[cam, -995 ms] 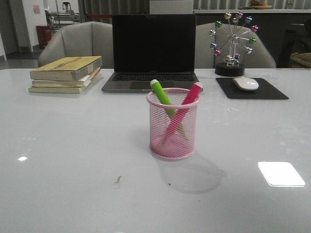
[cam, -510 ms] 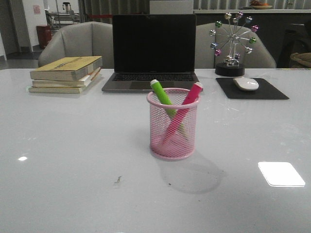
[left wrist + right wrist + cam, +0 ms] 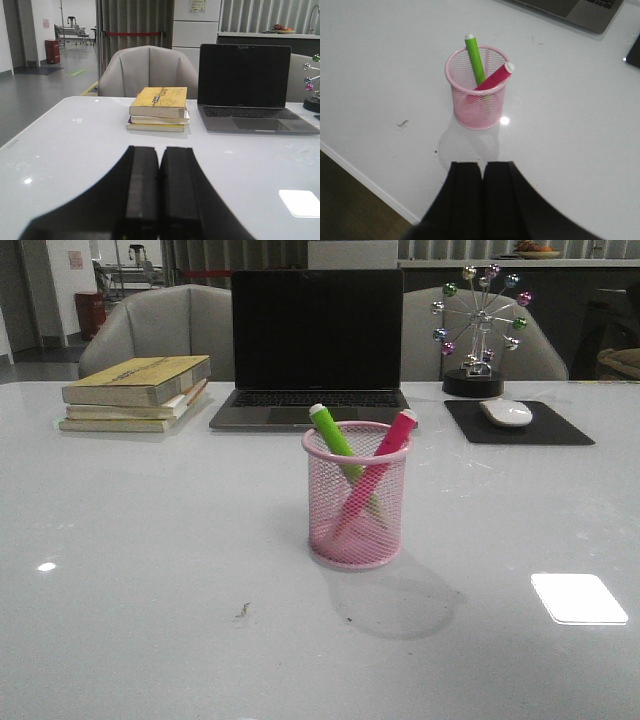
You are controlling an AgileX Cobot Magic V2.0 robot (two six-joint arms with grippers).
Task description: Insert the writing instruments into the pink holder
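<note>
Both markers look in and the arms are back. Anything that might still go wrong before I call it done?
1. The green marker and pink marker lean crossed against opposite sides of the holder's rim, caps sticking above it. A knock might tip the light mesh cup.
2. The right gripper, jaws shut, sits nearest the holder; a forward move may hit it.
3. The left gripper, also shut, faces the books and laptop.
</note>
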